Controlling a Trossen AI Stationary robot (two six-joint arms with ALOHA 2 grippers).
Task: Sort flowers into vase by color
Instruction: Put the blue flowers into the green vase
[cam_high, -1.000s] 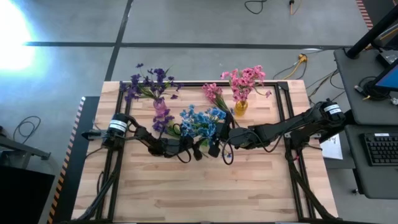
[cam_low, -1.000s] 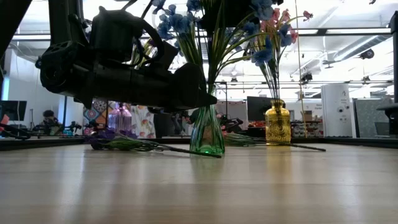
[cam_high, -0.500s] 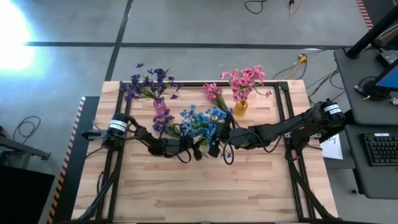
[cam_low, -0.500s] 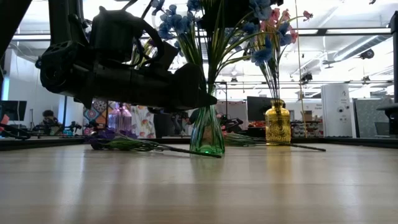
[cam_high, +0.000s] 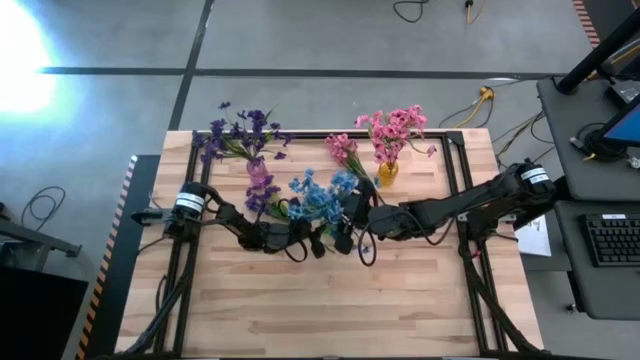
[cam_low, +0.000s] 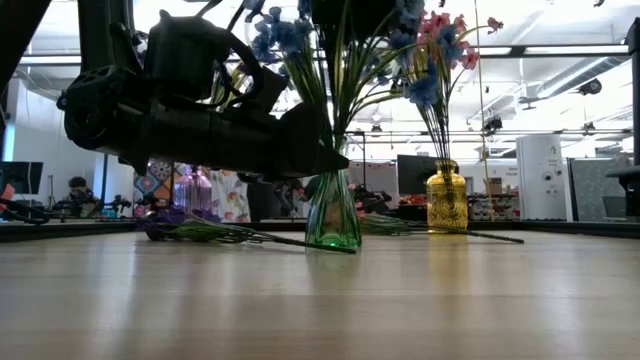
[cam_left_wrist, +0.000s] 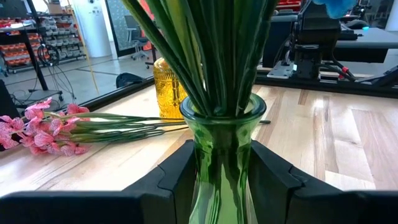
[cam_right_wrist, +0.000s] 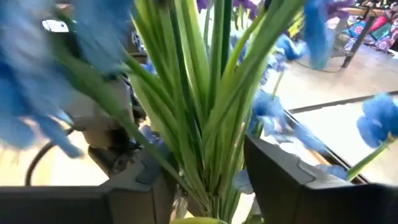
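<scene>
Since a second ago the blue flowers (cam_high: 318, 193) are seen from above shifted slightly, while the right gripper (cam_high: 348, 215) is held just beside them and the left gripper (cam_high: 318, 240) by the green vase (cam_low: 333, 213). At table height, pink flowers (cam_low: 445, 30) are shown in the yellow vase (cam_low: 446, 198), purple flowers (cam_low: 190, 230) lying flat. From the wrists, the left fingers (cam_left_wrist: 171, 177) are clamped on the green vase's neck, and the right fingers (cam_right_wrist: 280, 174) are parted around the blue stems.

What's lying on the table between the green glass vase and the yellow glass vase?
A loose pink flower sprig lies flat between the green glass vase and the yellow glass vase, stems pointing toward them, clearest in the left wrist view.
</scene>
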